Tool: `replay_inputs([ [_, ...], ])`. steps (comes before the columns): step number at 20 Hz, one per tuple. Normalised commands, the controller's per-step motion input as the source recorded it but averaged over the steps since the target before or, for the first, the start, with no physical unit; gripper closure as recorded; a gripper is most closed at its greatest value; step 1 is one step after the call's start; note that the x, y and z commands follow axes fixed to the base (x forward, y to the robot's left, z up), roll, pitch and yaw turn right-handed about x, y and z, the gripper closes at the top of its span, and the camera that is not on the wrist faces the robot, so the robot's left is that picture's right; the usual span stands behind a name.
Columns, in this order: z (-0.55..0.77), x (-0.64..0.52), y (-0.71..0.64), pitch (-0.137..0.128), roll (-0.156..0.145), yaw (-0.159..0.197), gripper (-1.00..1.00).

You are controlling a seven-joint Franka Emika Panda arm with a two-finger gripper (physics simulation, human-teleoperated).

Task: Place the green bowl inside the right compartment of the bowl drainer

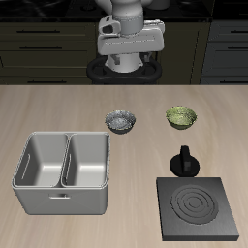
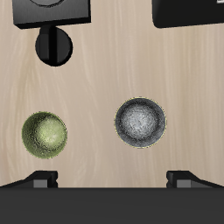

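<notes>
Your gripper (image 2: 112, 179) hangs high near the table's (image 1: 58, 107) back edge, jaws apart, empty; green bowl (image 1: 180, 117) sits beside grey-blue bowl (image 1: 120, 121), apart from the bowl drainer (image 1: 62, 199).

The counter (image 1: 58, 111) looks like pale wood with fine straight grain and a matt finish. The bowl drainer (image 1: 64, 199) reads as light-grey brushed metal, smooth, with a soft sheen on its walls. The green bowl (image 1: 181, 117) looks glazed, olive outside with a mottled yellowish inside. At its 9 o'clock, the grey bowl (image 1: 121, 121) has a speckled, dull interior. The stove plate (image 1: 200, 208) is matt black with raised rings.
</notes>
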Motion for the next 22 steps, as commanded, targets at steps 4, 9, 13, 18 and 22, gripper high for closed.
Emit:
replay_inputs([
  [4, -0.03, -0.18, 0.39, -0.020, -0.017, 0.010, -1.00],
  [9, -0.14, 0.03, 0.38, 0.039, -0.035, 0.015, -1.00],
  [13, -0.03, 0.15, 0.29, 0.017, -0.031, -0.015, -1.00],
  [18, -0.03, 0.13, 0.34, 0.003, -0.024, -0.004, -1.00],
  [22, -0.10, 0.22, 0.55, 0.025, 0.007, 0.010, -1.00],
])
